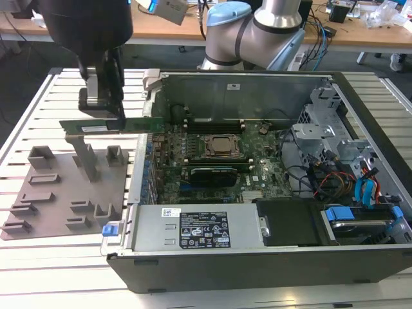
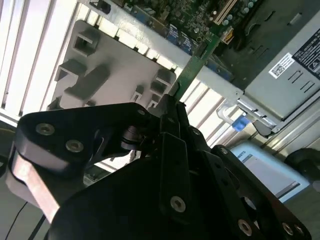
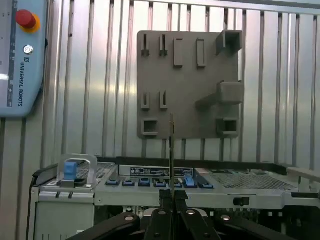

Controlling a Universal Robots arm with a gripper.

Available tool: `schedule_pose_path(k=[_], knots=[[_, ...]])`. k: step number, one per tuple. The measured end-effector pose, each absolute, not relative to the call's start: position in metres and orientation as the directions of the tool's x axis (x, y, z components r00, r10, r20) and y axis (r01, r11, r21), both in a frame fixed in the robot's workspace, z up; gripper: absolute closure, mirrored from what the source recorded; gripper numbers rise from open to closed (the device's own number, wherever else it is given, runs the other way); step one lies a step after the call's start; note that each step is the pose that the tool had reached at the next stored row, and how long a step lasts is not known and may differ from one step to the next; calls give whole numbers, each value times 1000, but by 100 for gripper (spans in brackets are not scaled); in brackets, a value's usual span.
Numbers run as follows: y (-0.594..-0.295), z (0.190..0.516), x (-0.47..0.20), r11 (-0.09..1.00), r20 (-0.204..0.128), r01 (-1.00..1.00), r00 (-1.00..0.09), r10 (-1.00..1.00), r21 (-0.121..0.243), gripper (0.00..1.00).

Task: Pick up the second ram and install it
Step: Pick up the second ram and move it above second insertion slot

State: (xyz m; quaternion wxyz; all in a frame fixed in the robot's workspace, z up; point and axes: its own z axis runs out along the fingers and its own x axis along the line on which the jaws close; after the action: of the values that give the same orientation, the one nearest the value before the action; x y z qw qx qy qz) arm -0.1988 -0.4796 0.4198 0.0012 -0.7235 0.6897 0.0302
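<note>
Carrying: the gripper (image 1: 103, 106) is clamped on the second ram (image 1: 106, 125), holding it in the air above the gap between the grey plastic plate (image 1: 58, 193) and the open computer case (image 1: 257, 257).
Grip: the fingers (image 2: 172, 112) pinch the stick's flat faces narrowly, near the middle; most of the strip juts free.
Step in hand: pickup looks done; the stick is in transit and not yet seated.
Long axis: level in the exterior view, running from that view's left to its right, with one end reaching toward the case wall.
Edge-on: in the first wrist view the second ram (image 3: 172, 150) shows as a thin line.
Next move calls for: aligning the long axis with a free slot beside the processor socket (image 1: 221, 147), then pressing evenly.
</note>
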Motion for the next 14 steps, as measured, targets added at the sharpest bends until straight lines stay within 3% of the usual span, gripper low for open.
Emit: schedule_pose_path(k=[14], knots=[[-468,398,-105,-43,-56,-997,39,-998,59,87]])
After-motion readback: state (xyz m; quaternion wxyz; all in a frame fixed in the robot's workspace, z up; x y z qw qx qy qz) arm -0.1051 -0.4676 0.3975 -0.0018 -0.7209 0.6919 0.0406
